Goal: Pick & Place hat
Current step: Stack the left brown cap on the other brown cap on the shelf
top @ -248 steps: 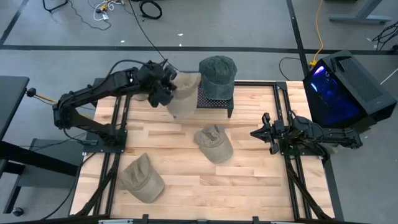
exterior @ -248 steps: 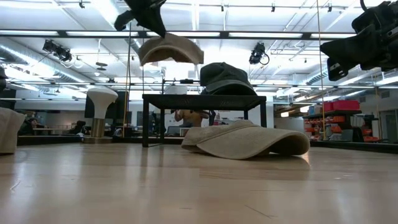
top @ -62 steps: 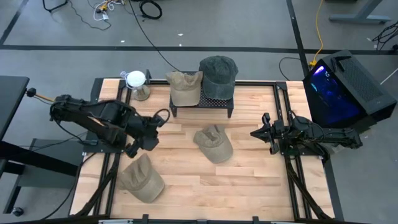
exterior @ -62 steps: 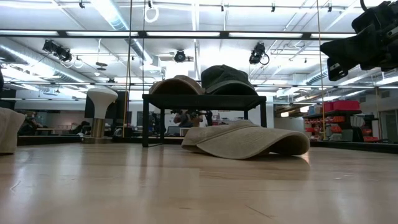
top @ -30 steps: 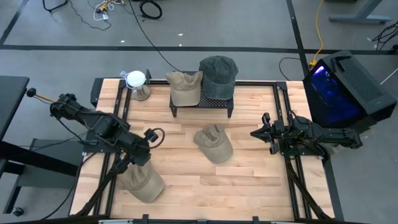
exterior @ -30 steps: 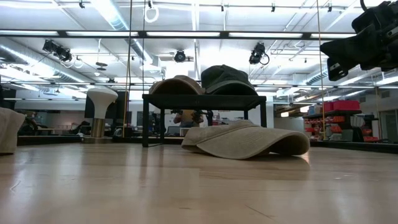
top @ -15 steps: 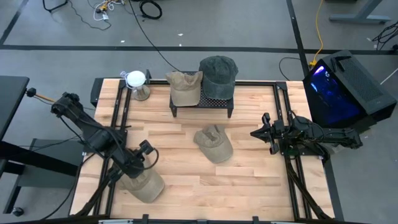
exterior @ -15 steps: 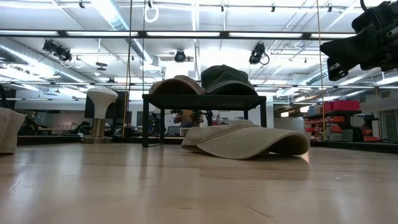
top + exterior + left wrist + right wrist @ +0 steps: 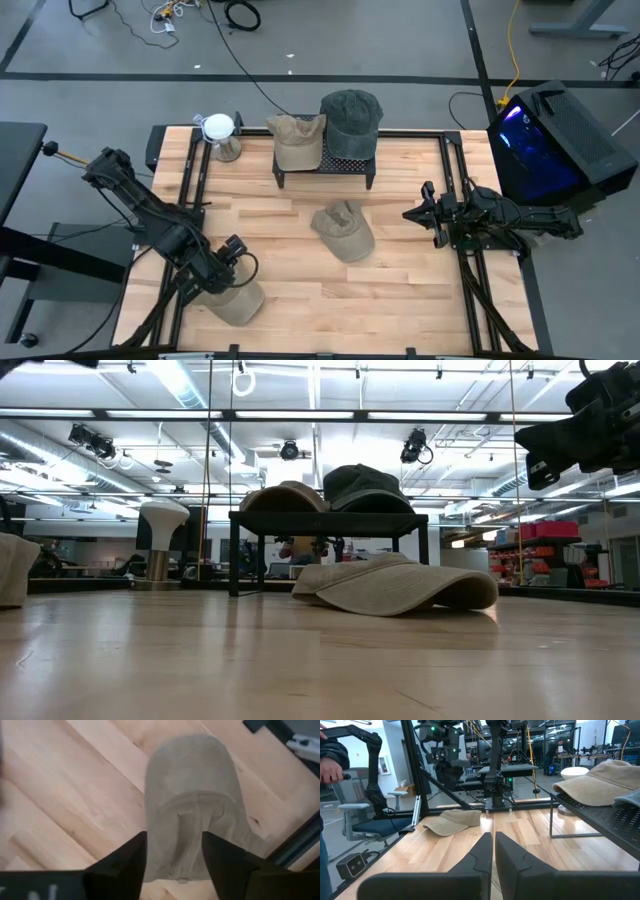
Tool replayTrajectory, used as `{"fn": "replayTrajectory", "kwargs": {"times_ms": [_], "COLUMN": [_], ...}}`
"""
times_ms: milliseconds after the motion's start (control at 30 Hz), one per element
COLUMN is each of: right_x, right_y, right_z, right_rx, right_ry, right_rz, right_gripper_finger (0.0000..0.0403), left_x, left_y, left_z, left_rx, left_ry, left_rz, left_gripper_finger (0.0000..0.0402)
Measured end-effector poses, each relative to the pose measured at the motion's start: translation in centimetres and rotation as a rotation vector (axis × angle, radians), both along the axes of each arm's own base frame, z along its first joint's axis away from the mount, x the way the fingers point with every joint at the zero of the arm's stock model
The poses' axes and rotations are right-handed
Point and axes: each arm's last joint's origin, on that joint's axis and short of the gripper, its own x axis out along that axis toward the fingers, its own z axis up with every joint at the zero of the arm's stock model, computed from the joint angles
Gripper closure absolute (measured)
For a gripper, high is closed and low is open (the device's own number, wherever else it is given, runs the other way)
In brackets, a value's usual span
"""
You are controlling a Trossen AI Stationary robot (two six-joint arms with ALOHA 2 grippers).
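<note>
A tan cap (image 9: 236, 300) lies on its brim and rim at the table's near left; at the low view's left edge only its side (image 9: 12, 570) shows. My left gripper (image 9: 226, 264) hangs above it, pointing steeply down. In the left wrist view its two fingers stand open over the cap's crown (image 9: 192, 805), one on either side, apart from it. A second tan cap (image 9: 343, 231) lies mid-table. My right gripper (image 9: 410, 213) waits shut and level at the table's right side, its fingers (image 9: 493, 847) together.
A black rack (image 9: 325, 165) at the far middle carries a tan cap (image 9: 297, 140) and a dark green cap (image 9: 350, 118). A white head-shaped stand (image 9: 219, 131) is at the far left. Black frame rails (image 9: 185, 250) run along both table sides.
My left gripper has swung toward the table's near edge and gone down, from beside the rack to right above the near-left cap's crown. The tan cap it held in the air is now on the rack; the other caps have stayed where they were.
</note>
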Motion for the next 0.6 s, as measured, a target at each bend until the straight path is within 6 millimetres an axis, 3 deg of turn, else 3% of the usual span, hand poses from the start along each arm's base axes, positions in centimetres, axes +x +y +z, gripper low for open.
{"fn": "replayTrajectory", "kwargs": {"times_ms": [267, 600], "right_x": [0.0, 0.0], "right_y": [0.0, 0.0], "right_z": [0.0, 0.0], "right_rx": [0.0, 0.0], "right_ry": [0.0, 0.0], "right_rz": [0.0, 0.0], "right_gripper_finger": [0.0378, 0.0378], "left_x": [-1.1, -2.1], "left_y": [-1.0, -2.0], "left_z": [-2.5, -5.2], "left_rx": [-0.017, -0.065], "left_ry": [0.035, 0.043], "left_rz": [0.039, 0.074], "left_gripper_finger": [0.0152, 0.0164]}}
